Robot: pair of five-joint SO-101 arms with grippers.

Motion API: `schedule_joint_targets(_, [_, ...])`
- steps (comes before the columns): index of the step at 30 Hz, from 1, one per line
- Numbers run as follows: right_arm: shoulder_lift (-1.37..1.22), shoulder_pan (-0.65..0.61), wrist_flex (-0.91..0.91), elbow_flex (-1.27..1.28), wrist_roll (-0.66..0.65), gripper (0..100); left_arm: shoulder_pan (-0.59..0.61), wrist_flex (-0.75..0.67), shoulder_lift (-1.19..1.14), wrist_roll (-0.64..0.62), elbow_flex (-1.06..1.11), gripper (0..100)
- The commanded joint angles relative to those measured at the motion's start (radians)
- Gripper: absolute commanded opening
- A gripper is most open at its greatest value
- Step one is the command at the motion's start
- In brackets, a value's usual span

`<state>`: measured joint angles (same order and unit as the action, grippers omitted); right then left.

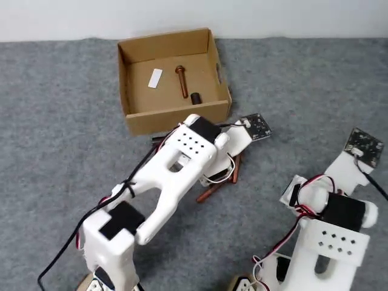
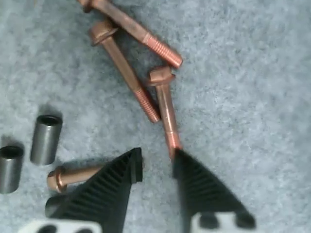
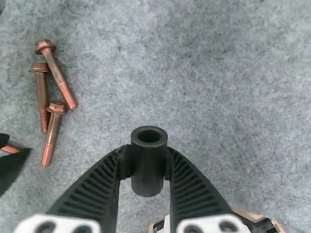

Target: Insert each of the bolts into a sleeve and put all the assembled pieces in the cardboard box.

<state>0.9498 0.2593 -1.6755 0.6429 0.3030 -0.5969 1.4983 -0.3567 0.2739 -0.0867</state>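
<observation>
Where the left arm stretches across the gray desk to the front wall of the cardboard box, it covers most of the loose hardware in the high view. Just two copper bolt ends poke out beside it. Inside the box lie a boxed bolt, a dark boxed sleeve near its tip, and a white slip. The left wrist view shows what that arm hides: three loose bolts fanned on the desk, a fourth bolt partly behind one finger, and two gray sleeves side by side. The left claw is spread and sits low over the desk, with the threaded end of the nearest bolt meeting the tip of one finger. The right arm sits folded near the desk's front edge, well apart from the box. In its wrist view the right claw pinches a held sleeve between both fingers, with the open bore facing the camera. A cluster of three bolts lies on the desk beyond it.
</observation>
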Motion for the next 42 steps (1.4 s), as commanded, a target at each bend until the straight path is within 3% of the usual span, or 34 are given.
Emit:
schedule_joint_targets(1, [0.018,0.010,0.018,-0.008,-0.005,0.8,-0.008,0.006,-0.023,0.015,-0.064,18])
schedule_joint_targets(22, [0.018,0.007,0.018,-0.008,-0.003,0.8,-0.032,0.008,-0.338,0.011,-0.315,18])
schedule_joint_targets(30, [0.018,0.007,0.018,-0.008,-0.003,0.8,-0.087,0.006,-0.404,0.011,-0.315,4])
schedule_joint_targets(42, [0.018,0.007,0.018,-0.009,-0.008,0.8,-0.087,0.072,-0.404,0.011,-0.418,1])
